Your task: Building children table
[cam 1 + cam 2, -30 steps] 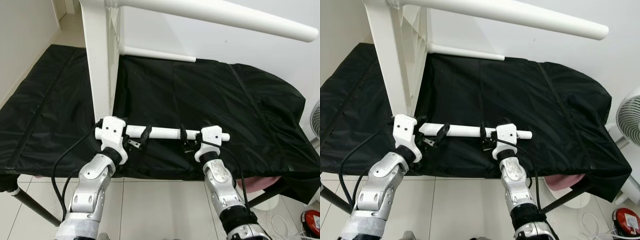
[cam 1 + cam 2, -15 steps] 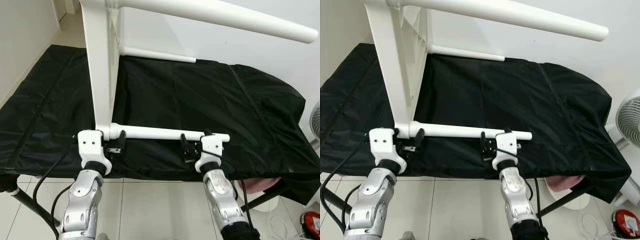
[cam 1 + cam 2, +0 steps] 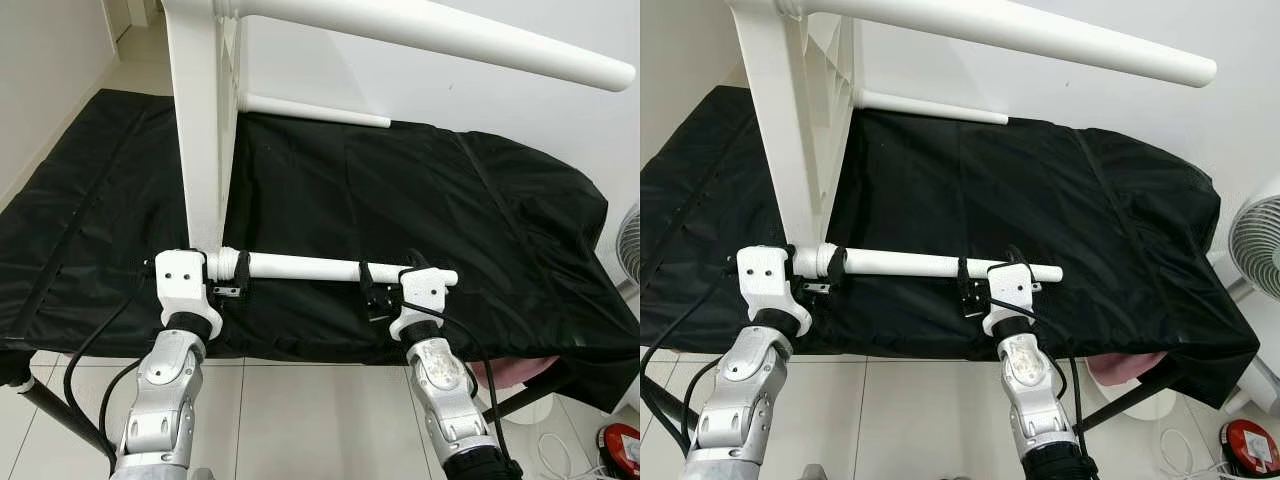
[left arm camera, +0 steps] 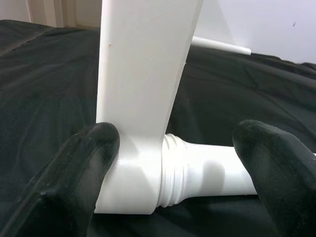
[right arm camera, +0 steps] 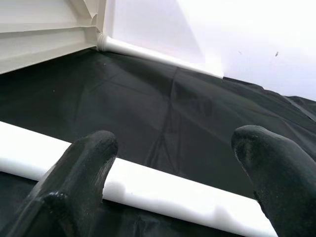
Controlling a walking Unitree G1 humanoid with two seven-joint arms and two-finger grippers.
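Note:
A white table top (image 3: 200, 130) stands on its edge on the black cloth. Its near leg (image 3: 310, 267) lies level, and its ribbed end (image 4: 173, 170) meets the top's lower corner. A second leg (image 3: 430, 35) sticks out overhead and a third (image 3: 315, 110) lies at the back. My left gripper (image 3: 232, 283) is open, with one finger (image 4: 84, 168) by the corner and the other beside the leg. My right gripper (image 3: 372, 292) is open near the leg's free end, its fingers (image 5: 84, 168) spread along the leg (image 5: 163, 190).
The black cloth (image 3: 450, 220) covers a low platform up to the white wall. A fan (image 3: 1255, 240) stands at the right edge. On the tiled floor below sit a red object (image 3: 622, 445) and something pink (image 3: 510, 368).
My left gripper slid left along the near leg, from near its ribbed end to the table corner. The right gripper stayed near the leg's free end.

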